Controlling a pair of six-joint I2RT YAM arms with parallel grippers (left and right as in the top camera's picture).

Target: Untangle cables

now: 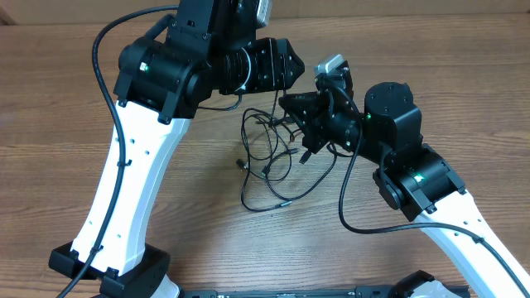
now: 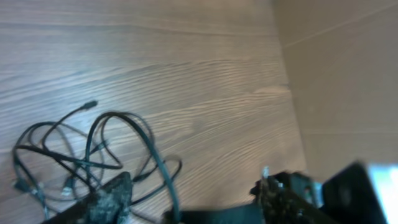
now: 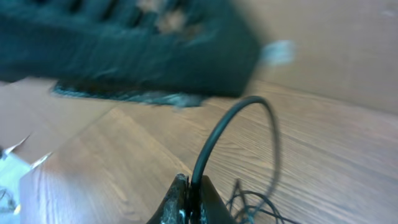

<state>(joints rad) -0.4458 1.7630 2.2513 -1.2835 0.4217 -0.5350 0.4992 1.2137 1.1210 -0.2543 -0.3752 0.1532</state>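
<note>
The cables (image 1: 272, 157) lay in a loose knot of thin black loops on the wooden table (image 1: 431, 50), midway between the two arms. One small plug end (image 2: 90, 104) trailed clear of the bunch onto bare wood. The tangle appeared far from sorted, with several loops crossing one another at its centre.

The right gripper (image 3: 186, 202) had reached in from its side and was clamped tight on one strand of the cables. The strand rose from between its pressed-together fingertips in a tall arch, then dropped back toward the heap. The pinch looked meant to lift that strand free of the others so it could be drawn out of the knot.

The left gripper (image 1: 286, 73) hung over the far edge of the bunch, close to its partner, and the two wrists nearly met above the wires. Its own camera was blurred, but its jaws appeared parted, one dark finger (image 2: 109, 200) sitting just beside a loop and nothing visibly caught between them. That stance suggested it was placed to take a second strand, or to pin the heap down while the right arm pulled. The thicker black wires running along both arms hung well clear of the tangle.
</note>
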